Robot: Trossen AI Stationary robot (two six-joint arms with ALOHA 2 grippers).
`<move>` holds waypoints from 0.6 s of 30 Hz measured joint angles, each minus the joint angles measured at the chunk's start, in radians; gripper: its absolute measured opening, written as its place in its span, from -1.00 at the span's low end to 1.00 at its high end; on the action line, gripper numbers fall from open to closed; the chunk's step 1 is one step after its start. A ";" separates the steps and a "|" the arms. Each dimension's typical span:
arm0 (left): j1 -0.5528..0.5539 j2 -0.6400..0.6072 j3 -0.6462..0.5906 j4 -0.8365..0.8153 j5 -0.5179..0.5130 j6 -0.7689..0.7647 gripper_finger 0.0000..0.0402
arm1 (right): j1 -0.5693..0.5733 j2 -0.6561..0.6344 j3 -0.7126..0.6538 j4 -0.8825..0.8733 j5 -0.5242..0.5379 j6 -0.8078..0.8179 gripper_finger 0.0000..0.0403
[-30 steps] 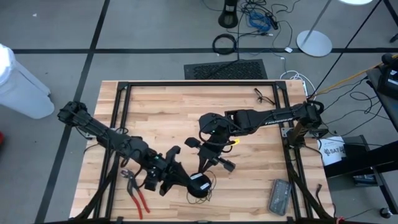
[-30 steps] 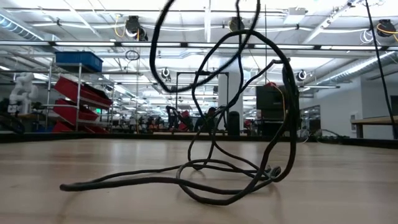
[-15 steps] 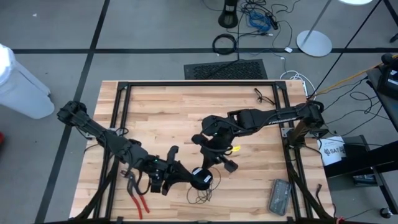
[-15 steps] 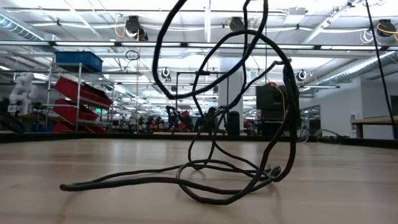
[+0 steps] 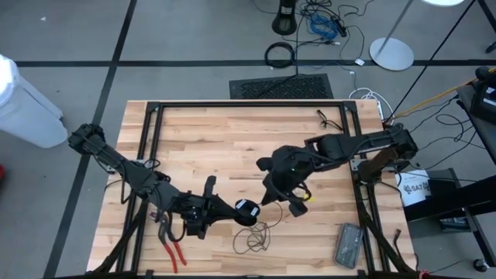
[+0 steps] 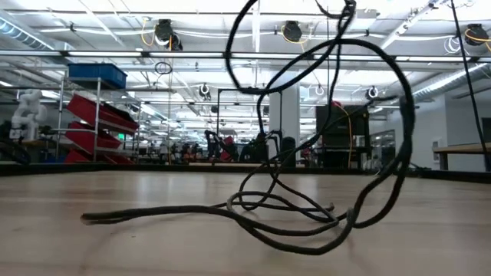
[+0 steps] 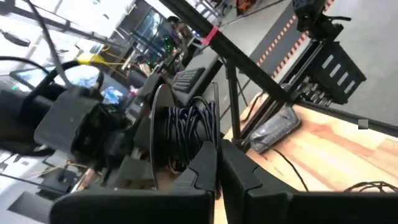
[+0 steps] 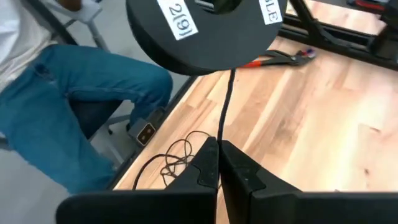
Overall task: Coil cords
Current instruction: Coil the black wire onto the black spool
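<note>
Left gripper [image 5: 232,211] at near-left of bench [image 5: 209,136], jaws closed on round black spool [image 5: 246,211] wound with cord [image 5: 254,239]. Right gripper [image 5: 273,198] just right of spool, jaws closed, pinching cord strand. Loose cord loops lie on bench near edge, below spool. Red-handled pliers [image 5: 169,239] near left. Grey box [image 5: 347,244] near right.

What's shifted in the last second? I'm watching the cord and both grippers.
The right gripper, shut on the cord, swung toward the table's right side and pulled more cord up, so the loops slid that way. The left gripper, shut on the spool, moved it slightly away from the near edge. The pliers and the grey case stayed put.
</note>
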 joint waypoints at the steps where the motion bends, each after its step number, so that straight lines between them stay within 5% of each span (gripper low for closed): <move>1: 0.000 0.000 0.000 -0.003 -0.005 0.000 -0.96 | 0.011 -0.004 0.000 0.000 0.021 0.019 -1.00; 9: 0.000 0.000 0.000 -0.061 -0.113 -0.033 -0.96 | 0.106 -0.023 0.000 -0.062 0.233 0.198 -1.00; 18: 0.015 0.001 0.000 -0.190 -0.164 -0.155 -0.96 | 0.188 -0.023 0.000 -0.112 0.355 0.419 -0.97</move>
